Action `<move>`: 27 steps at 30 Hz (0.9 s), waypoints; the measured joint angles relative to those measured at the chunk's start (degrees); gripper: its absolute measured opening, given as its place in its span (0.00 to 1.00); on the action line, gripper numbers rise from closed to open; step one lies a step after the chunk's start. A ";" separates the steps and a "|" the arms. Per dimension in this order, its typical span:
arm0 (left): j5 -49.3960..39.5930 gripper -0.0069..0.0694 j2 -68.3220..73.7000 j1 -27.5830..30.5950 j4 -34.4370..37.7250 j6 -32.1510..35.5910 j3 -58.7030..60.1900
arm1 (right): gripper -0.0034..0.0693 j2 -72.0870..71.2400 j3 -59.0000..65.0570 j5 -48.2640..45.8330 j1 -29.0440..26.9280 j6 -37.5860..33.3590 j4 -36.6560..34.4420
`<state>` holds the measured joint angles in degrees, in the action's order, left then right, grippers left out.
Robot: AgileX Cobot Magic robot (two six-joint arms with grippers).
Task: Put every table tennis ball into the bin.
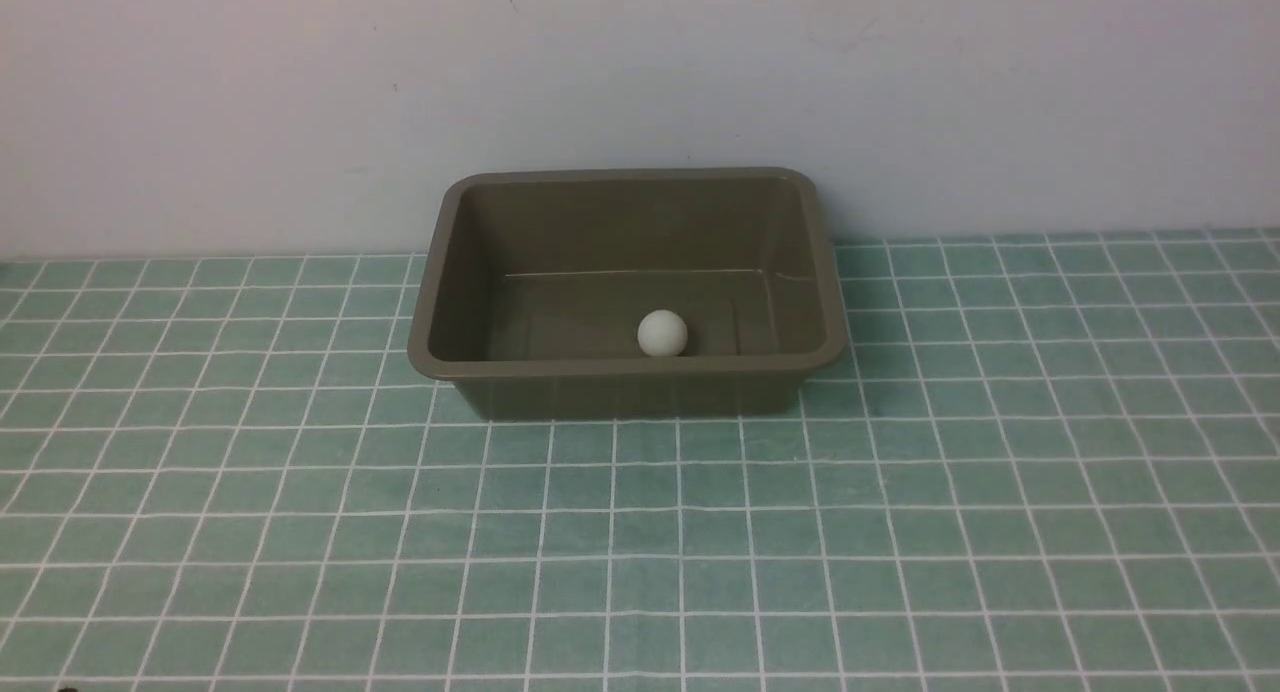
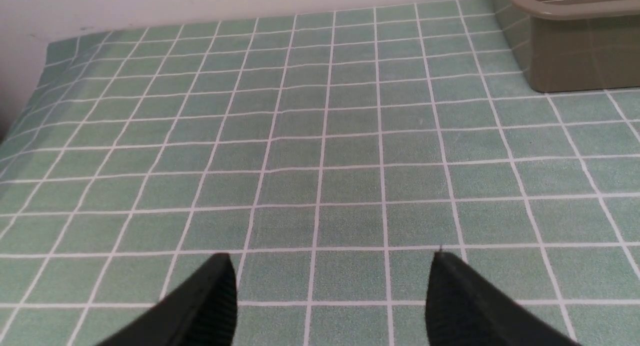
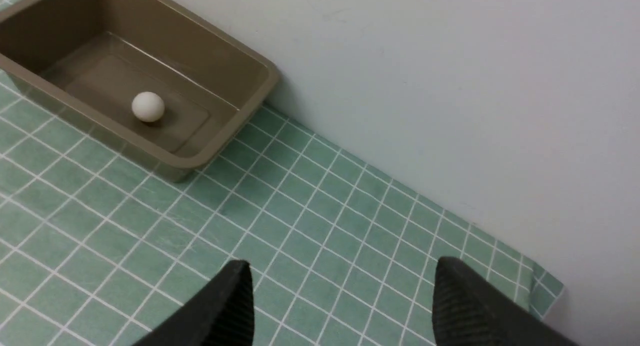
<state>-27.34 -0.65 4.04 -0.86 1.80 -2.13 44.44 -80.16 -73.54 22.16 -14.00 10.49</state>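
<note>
Tablecloth (image 1: 300, 532) of green squares ruled with thin white lines covers the whole work surface and runs back to a plain pale wall (image 1: 200, 102). On the left, the left gripper (image 2: 331, 273), seen only by its own wrist camera, hangs above bare cloth. Its two black ribbed fingers (image 2: 215, 301) are spread wide, with only green squares showing between them. From there one corner of the shallow rectangular olive-brown plastic bin (image 2: 575, 51) shows well apart from the fingertips, with open cloth lying between. In the front view the bin stands in the middle of the far part of the cloth, a long side facing the robot and its far rim close to the wall. The small smooth white table tennis ball (image 1: 662, 333) lies inside it on the floor, a little right of the middle and near the front long wall. That wall's flared rim hides the ball's lowest edge from the front camera. On the right, the right gripper (image 3: 342, 281) hovers over cloth near the wall, its black fingers likewise held wide apart and gripping nothing. The bin's right-hand end and the ball inside show beyond it, with tiled cloth between.
</note>
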 joint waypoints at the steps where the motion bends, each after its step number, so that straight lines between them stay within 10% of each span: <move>1: 0.00 0.69 0.00 0.00 0.00 0.00 0.00 | 0.65 -0.68 -0.07 -0.05 0.00 0.45 0.00; 12: 0.00 0.69 0.00 0.00 0.00 0.00 0.00 | 0.65 -3.70 -0.20 -0.35 0.00 2.45 -15.38; 27: 0.00 0.69 0.00 0.00 0.00 0.00 0.00 | 0.65 -3.70 -0.25 -0.35 0.00 2.45 -16.61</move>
<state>-27.34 -0.65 4.04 -0.86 1.80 -2.13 40.74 -80.41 -73.89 22.16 -11.54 -6.12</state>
